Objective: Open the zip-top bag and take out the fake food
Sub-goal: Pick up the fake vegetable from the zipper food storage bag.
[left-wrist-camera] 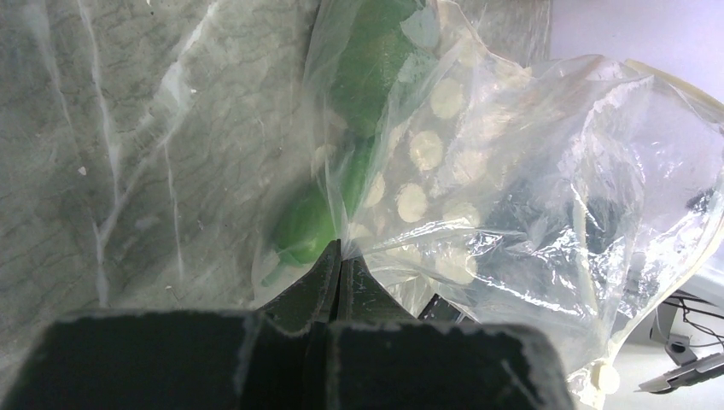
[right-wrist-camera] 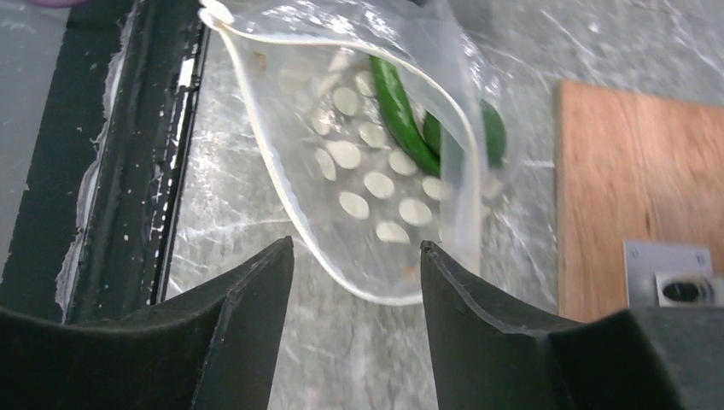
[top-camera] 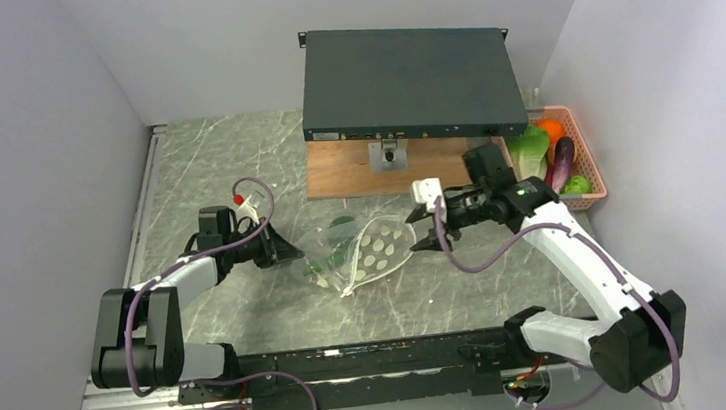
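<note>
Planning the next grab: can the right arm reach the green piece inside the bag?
Probably yes: the right gripper faces the gaping mouth of the zip-top bag, though the green piece lies deep inside.

In the left wrist view the green piece [left-wrist-camera: 363,94] inside the zip-top bag [left-wrist-camera: 529,171] is out of focus and runs off the top edge, so its kind cannot be told. The bag is cut by the right and bottom edges. At bottom centre the left hand [left-wrist-camera: 340,256] hides the film nipped between its fingertips. In the top view's upper middle, the dark box [top-camera: 407,80] covers the far part of the wooden board [top-camera: 346,171].
</note>
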